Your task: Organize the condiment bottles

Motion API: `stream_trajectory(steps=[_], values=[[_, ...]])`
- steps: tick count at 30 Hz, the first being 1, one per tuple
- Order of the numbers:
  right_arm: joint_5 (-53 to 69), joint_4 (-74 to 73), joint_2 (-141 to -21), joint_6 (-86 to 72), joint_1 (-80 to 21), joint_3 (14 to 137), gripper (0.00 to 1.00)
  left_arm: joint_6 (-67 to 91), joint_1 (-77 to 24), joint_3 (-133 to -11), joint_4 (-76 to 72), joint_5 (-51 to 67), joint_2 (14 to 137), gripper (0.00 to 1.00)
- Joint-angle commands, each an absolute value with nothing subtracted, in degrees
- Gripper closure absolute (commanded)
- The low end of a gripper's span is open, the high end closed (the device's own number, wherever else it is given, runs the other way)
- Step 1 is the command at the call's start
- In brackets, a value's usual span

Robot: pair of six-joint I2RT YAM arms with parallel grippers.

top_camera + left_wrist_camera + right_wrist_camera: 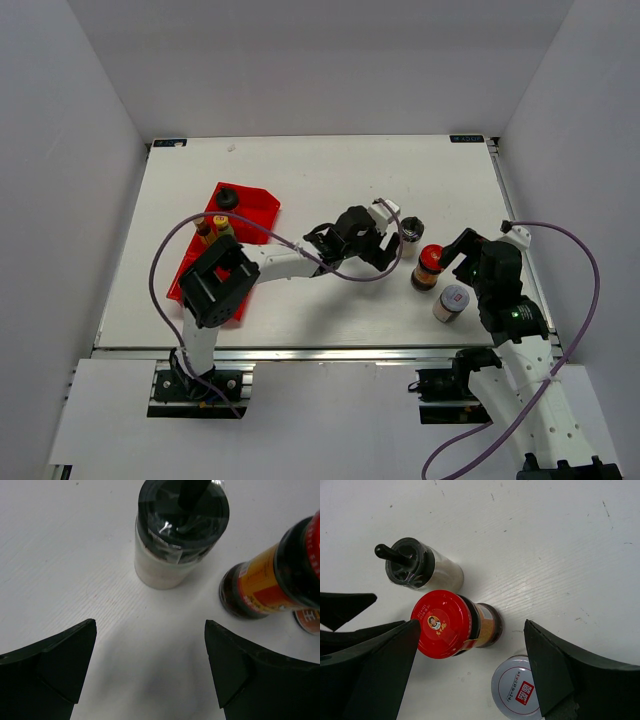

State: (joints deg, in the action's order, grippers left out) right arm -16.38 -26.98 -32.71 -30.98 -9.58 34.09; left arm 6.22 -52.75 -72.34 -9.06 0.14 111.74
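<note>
Overhead, white table (pixel 330 180), white walls (pixel 330 60), red-capped bottle (pixel 428 262)

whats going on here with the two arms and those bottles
The left gripper, fingers open, is lined up on the black-capped bottle without gripping it. The right gripper hangs open over the red-capped jar, with the white-capped jar beside it. A few other bottles already sit in the red tray.
</note>
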Motion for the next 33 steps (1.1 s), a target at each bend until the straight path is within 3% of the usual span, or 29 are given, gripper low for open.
stream_trajectory(steps=[1, 30, 33], values=[[-16.7, -26.5, -32.0, -31.1, -9.5, 37.0, 0.11, 5.8, -52.7, -76.7, -14.9, 1.0, 114.3, 0.02], [-16.6, -26.1, -31.8, -30.8, -9.5, 36.2, 0.11, 5.3, -53.1, -93.7, -23.8, 1.8, 131.1, 0.02], [-16.6, -26.0, -32.0, -30.7, -9.4, 36.2, 0.11, 5.2, -53.2, -94.6, -24.5, 2.6, 131.8, 0.08]])
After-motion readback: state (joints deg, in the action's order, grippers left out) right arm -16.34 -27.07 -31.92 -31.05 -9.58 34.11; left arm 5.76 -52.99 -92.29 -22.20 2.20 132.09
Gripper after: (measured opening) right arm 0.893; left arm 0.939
